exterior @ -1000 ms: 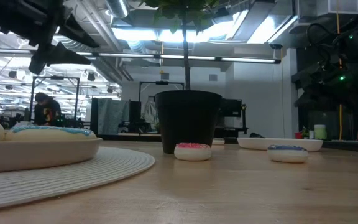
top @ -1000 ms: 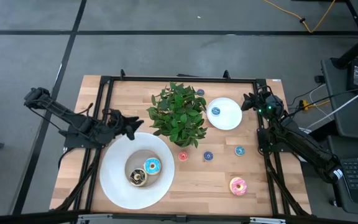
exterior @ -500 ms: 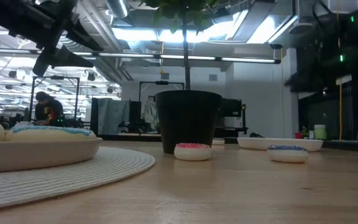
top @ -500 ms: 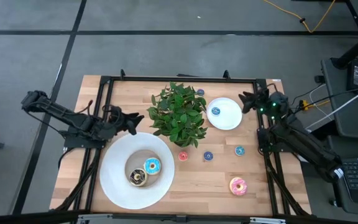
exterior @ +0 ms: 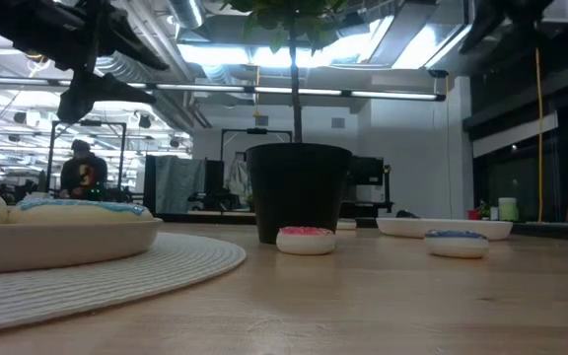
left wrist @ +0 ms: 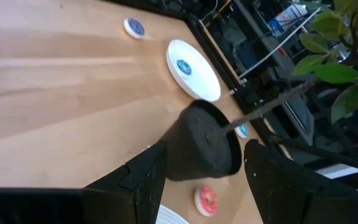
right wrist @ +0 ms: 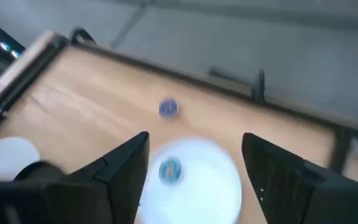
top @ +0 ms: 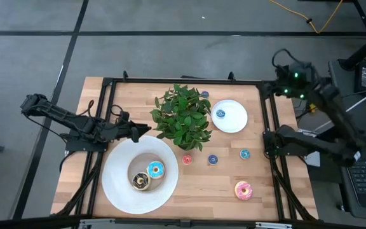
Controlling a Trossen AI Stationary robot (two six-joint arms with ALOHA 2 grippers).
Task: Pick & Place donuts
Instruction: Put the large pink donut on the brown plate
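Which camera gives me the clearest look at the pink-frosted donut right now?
The high view: the pink-frosted donut lies fully in sight on the bare wood near the table's front right corner, ring and frosting clear. The low view and both wrist views do not show it; the small red-topped donut in the low view is a different one.

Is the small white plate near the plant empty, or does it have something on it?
Not empty. The small white plate holds one tiny blue donut, lying left of the plate's middle in the high view; the right wrist view shows it too.
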